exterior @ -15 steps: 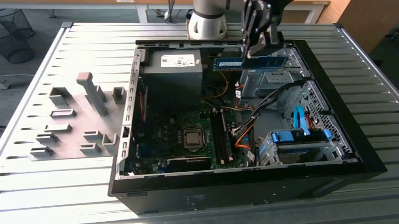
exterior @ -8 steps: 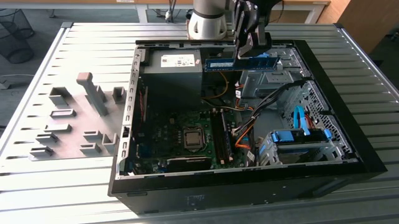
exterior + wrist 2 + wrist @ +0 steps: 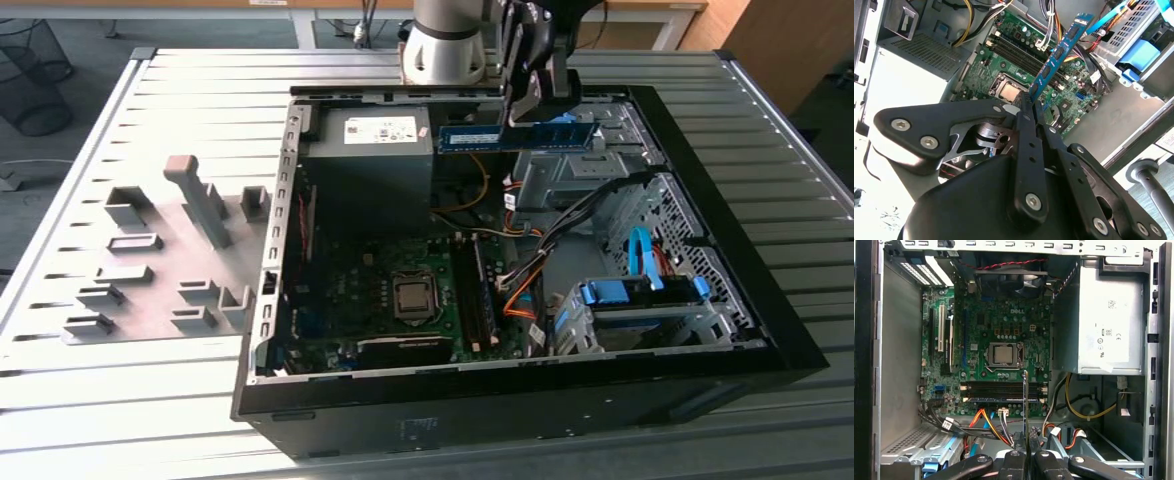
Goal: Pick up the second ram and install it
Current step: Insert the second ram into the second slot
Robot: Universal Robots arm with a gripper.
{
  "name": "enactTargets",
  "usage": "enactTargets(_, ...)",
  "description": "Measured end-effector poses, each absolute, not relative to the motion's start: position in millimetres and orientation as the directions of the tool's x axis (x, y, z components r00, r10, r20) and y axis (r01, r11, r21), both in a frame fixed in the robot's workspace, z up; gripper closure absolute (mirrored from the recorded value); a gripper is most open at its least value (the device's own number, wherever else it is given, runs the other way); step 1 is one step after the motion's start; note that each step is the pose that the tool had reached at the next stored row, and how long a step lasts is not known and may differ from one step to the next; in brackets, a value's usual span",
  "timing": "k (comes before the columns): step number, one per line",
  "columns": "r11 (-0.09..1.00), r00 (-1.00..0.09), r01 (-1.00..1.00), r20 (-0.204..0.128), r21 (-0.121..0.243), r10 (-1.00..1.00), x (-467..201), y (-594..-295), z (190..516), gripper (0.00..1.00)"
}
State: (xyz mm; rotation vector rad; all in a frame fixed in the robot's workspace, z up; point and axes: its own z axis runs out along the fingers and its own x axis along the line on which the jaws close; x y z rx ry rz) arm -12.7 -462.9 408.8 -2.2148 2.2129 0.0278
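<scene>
Closest to my lens in the second wrist view are the black links of the gripper (image 3: pixel 1031 100). Its fingers are pinched together with only the thickness of the board between them, clamped onto the second ram (image 3: pixel 1059 52). I see the blue-green stick with its row of black chips reaching out from the fingertips over the open computer case (image 3: pixel 747 300). In the exterior view the gripper (image 3: pixel 541 118) hangs over the far end of the case and carries the second ram (image 3: pixel 514 137) level, long side across. The stick is up in the air just beside the grey power supply (image 3: pixel 367 130) and clear of the motherboard (image 3: pixel 360 300) below. In the first wrist view I look down the stick edge-on, so the second ram (image 3: pixel 1025 400) is a thin dark line rising from the gripper (image 3: pixel 1026 452). That line crosses the long black memory slots (image 3: pixel 1004 388), which lie just beside the processor socket (image 3: pixel 1002 355). Orange and yellow cables (image 3: pixel 989 422) trail near the slots. Outside the case, on the exterior view's left, grey holder blocks (image 3: pixel 200 200) stand on the slatted metal table (image 3: pixel 134 400). A blue drive caddy (image 3: pixel 641 295) sits in the case on the exterior view's right.
</scene>
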Motion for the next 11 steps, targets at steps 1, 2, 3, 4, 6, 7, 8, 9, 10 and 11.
enactTargets(1, 0.0, 0.0, -1.0, -0.02, 0.005, -1.0, -12.7, -462.9, 408.8, 0.86)
enactTargets(2, 0.001, -0.001, -1.0, -0.02, 0.005, -1.0, -12.7, -462.9, 408.9, 0.86)
enactTargets(3, 0.004, -0.004, -1.0, -0.02, 0.005, -1.0, -12.7, -462.9, 408.8, 0.86)
enactTargets(4, 0.007, -0.007, -1.0, -0.02, 0.005, -1.0, -12.7, -462.9, 408.8, 0.86)
enactTargets(6, 0.017, -0.017, -1.0, -0.02, 0.005, -1.0, -12.7, -462.9, 408.7, 0.86)
enactTargets(7, 0.024, -0.025, -1.0, -0.02, 0.005, -0.999, -12.7, -462.9, 408.6, 0.86)
enactTargets(8, 0.033, -0.033, -0.999, -0.02, 0.005, -0.999, -12.7, -462.9, 408.5, 0.86)
enactTargets(9, 0.042, -0.042, -0.999, -0.02, 0.005, -0.999, -12.7, -462.9, 408.5, 0.86)
enactTargets(10, 0.053, -0.053, -0.999, -0.02, 0.005, -0.998, -12.7, -462.9, 408.4, 0.86)
enactTargets(11, 0.064, -0.064, -0.998, -0.02, 0.005, -0.998, -12.7, -462.9, 408.3, 0.86)
